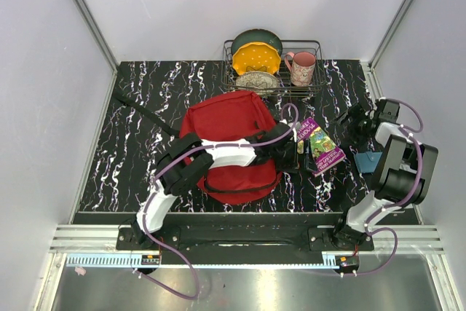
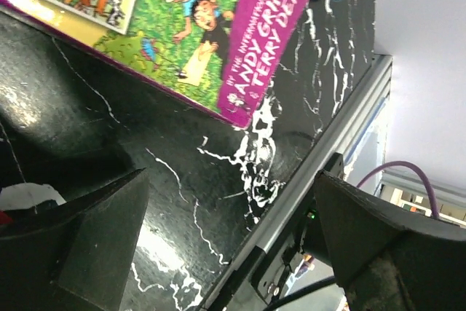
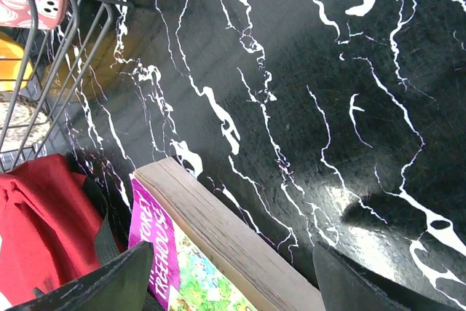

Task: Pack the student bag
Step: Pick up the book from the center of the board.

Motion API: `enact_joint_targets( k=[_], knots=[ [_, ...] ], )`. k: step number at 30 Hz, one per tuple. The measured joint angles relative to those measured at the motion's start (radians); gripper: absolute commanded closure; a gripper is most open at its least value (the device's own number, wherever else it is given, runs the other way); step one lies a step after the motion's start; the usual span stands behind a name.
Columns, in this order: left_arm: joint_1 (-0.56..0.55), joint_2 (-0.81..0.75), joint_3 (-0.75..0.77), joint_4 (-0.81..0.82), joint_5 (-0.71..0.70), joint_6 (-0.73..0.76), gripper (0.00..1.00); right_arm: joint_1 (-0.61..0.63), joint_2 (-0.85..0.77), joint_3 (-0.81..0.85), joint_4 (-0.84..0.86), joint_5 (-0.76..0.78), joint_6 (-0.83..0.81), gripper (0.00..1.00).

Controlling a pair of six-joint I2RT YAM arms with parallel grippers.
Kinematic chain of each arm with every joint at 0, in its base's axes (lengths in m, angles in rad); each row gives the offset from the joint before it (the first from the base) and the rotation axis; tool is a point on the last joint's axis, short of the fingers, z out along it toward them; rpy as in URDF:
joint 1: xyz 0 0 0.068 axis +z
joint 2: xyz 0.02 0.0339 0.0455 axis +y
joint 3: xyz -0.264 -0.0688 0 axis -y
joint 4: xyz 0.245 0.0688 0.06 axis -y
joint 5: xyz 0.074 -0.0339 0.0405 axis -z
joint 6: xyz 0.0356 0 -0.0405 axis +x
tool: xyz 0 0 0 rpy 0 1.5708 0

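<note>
Step in hand, my read: picking up the book [image 1: 321,148] to load it. My left gripper [image 2: 231,187] is open and empty, low over bare tabletop, with the book's corner just ahead of the fingers (purple spine, cartoon cover).

The book lies flat between the bag and the right edge of the table. The student bag [image 1: 229,125] sits mid-table, slightly towards the near edge. My left arm reaches across the top of it, so the bag is behind and under my wrist, not ahead of the jaws.

My right gripper [image 3: 233,253] is also open and holding nothing. It's near the right edge, on the book's far side.

Next move calls for closing in on the book's edge. It's flat on the table, so the bite will be thin. I can't tell if the bag's zip is open because my arm hides it.
</note>
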Motion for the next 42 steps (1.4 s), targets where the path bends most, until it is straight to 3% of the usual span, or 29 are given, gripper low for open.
enact_joint_targets(
  k=[9,20,30,42],
  knots=[
    [0.002,0.117,0.130,0.014,-0.002,-0.053,0.01,-0.001,0.097,0.021,0.016,-0.050,-0.003,0.06],
    [0.008,0.187,0.221,0.006,0.008,-0.068,0.01,-0.001,0.071,-0.064,0.115,-0.130,0.030,0.09],
    [0.006,0.159,0.238,-0.112,-0.125,-0.070,0.01,-0.001,0.024,-0.130,0.145,-0.124,0.042,0.12],
    [0.010,0.138,0.247,-0.195,-0.205,-0.055,0.01,-0.002,-0.045,-0.235,0.200,-0.124,0.084,0.27]
  ],
)
